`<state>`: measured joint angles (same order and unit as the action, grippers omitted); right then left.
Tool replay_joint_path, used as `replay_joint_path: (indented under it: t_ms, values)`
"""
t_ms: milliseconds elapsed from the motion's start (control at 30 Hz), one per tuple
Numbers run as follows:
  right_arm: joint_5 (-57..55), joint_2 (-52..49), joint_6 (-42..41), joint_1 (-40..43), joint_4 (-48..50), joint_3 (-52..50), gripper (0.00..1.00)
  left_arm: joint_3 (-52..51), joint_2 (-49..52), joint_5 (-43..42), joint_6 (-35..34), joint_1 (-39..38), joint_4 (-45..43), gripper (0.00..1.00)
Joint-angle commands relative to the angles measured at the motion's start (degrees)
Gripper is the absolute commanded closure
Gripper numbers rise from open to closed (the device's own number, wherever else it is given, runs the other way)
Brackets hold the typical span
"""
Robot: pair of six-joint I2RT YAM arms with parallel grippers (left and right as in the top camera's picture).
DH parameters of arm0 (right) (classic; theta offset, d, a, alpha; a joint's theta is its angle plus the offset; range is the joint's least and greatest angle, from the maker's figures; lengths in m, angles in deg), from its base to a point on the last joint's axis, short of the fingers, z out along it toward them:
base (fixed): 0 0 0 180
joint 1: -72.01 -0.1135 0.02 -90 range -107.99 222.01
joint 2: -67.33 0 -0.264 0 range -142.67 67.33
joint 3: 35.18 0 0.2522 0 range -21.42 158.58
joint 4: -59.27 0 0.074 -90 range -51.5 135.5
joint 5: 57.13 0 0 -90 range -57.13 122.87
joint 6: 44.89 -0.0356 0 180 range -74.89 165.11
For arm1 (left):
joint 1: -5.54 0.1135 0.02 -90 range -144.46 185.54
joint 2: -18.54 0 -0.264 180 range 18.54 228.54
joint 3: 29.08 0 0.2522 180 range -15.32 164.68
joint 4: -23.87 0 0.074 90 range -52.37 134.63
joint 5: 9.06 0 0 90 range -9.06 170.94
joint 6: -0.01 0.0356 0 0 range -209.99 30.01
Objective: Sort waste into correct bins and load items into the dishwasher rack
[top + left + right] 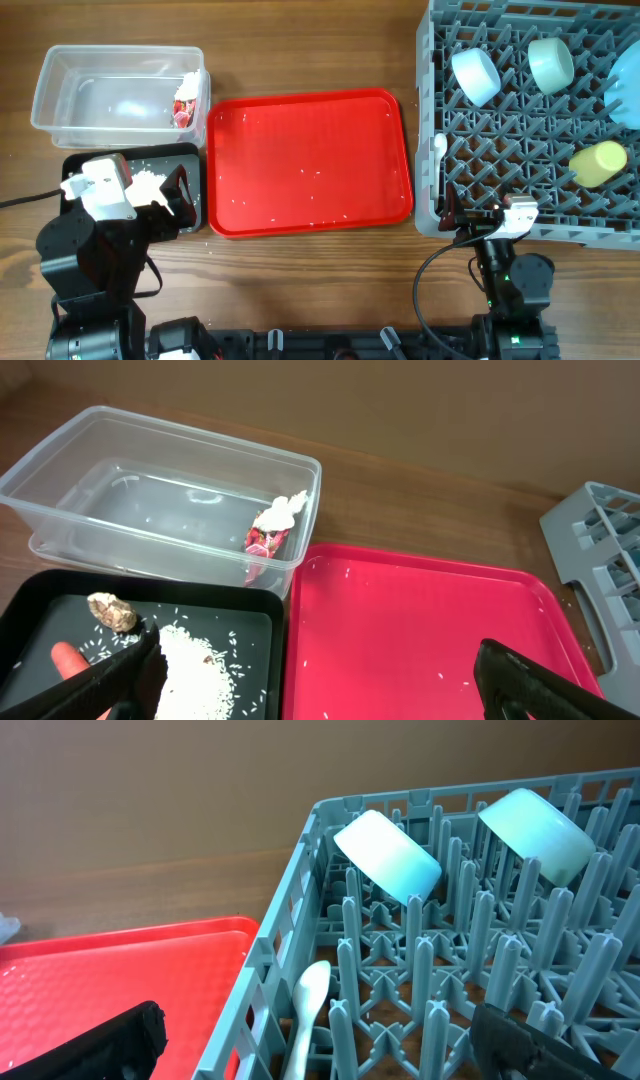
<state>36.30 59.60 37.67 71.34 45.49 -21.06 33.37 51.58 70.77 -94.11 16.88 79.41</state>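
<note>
Neither arm holds anything. The left gripper has its jaws spread fully wide and empty, high over the black tray at 8 o'clock on the surface. The right gripper is also wide open and empty, above the near corner of the dishwasher rack at 3 o'clock.

I judge the sorting to be almost complete. The wrapper lies in the clear tub at 10 o'clock, against its right wall. The carrot, the beige lump and the heap of rice are in the black tray. In the rack are a pale bowl, a second bowl, the plate, the yellow cup and the spoon, which stands between the pegs by the left wall.

Only a few loose grains lie on the red tray in the centre. They are probably too small for the jaws to pick up. The step in hand seems to be a last check and a clean retreat. The right arm should rise straight up first, so that its fingers do not touch the pegs or the spoon.
</note>
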Motion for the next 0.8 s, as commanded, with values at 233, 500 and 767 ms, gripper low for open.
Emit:
replay_joint_path:
  t_ms: [233, 500, 767]
  values:
    - [0.9, -0.4, -0.6, -0.2, 0.2, -0.1, 0.00, -0.4, 0.0, -0.5, 0.7, 0.3, -0.2, 0.00]
    - [0.9, -0.4, -0.6, -0.2, 0.2, -0.1, 0.00, -0.4, 0.0, -0.5, 0.7, 0.3, -0.2, 0.00]
    - [0.9, 1.2, -0.6, -0.2, 0.2, -0.1, 0.00, -0.4, 0.0, -0.5, 0.7, 0.3, -0.2, 0.00]
